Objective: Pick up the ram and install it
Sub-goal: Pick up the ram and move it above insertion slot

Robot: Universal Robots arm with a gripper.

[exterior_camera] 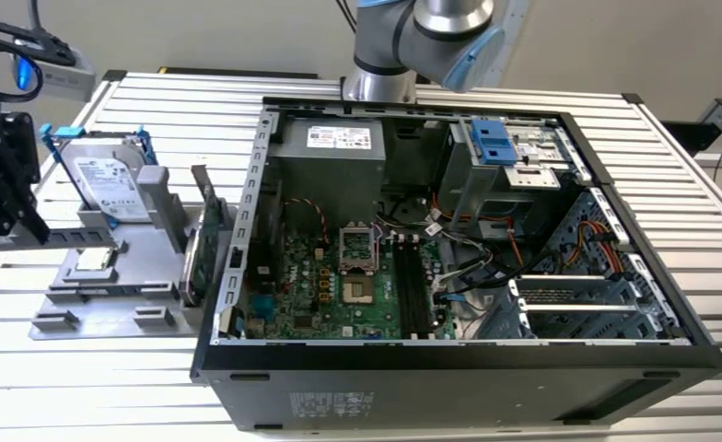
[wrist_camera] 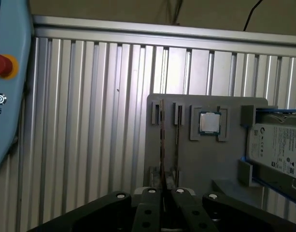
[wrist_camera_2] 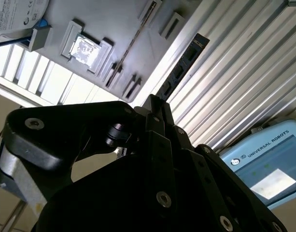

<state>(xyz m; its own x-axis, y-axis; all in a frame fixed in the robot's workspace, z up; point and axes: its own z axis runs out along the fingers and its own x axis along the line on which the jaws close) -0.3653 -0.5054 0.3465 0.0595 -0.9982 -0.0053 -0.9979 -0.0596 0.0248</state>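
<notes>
Ram (wrist_camera_2: 180,67) is clamped near its middle by gripper (wrist_camera: 162,191), jaws closed tight on it. It's held out over worktop (wrist_camera_2: 244,72), beside grey holder (wrist_camera: 225,159), well apart from PC case (exterior_camera: 459,378).

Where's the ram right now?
At the exterior view's left, near the gray parts fixture; in the second wrist view the ram sticks out from between the gripper's fingers over the ribbed table.

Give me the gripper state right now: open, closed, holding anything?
Gripper: closed, holding the ram near its middle between its fingers.
</notes>
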